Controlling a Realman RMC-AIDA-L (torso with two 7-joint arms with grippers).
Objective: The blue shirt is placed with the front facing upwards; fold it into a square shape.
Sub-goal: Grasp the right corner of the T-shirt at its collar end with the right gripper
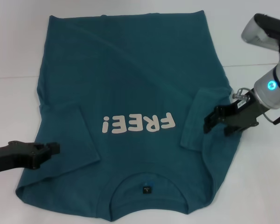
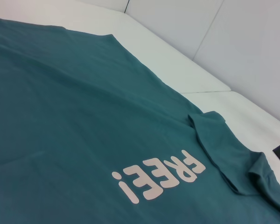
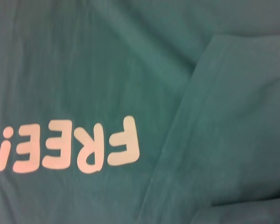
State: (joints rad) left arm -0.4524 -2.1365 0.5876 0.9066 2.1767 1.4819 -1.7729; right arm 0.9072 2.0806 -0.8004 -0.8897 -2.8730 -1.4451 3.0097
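The blue shirt (image 1: 130,79) lies flat on the white table, front up, with its white "FREE!" lettering (image 1: 139,124) across the chest and its collar label (image 1: 146,189) at the near edge. Both sleeves are folded inward: the left sleeve (image 1: 70,135) and the right sleeve (image 1: 200,116). My left gripper (image 1: 49,150) hovers at the shirt's near left edge, beside the folded sleeve. Open and holding nothing, my right gripper (image 1: 217,125) sits over the right sleeve's outer edge. The wrist views show the shirt (image 2: 84,116) (image 3: 107,60), the lettering (image 2: 158,179) (image 3: 67,149) and the right sleeve (image 2: 219,149) (image 3: 233,130).
White table (image 1: 256,186) surrounds the shirt, with bare strips at left and right. A seam in the table surface (image 1: 252,65) runs behind the right arm. The shirt's hem (image 1: 126,16) reaches the far side.
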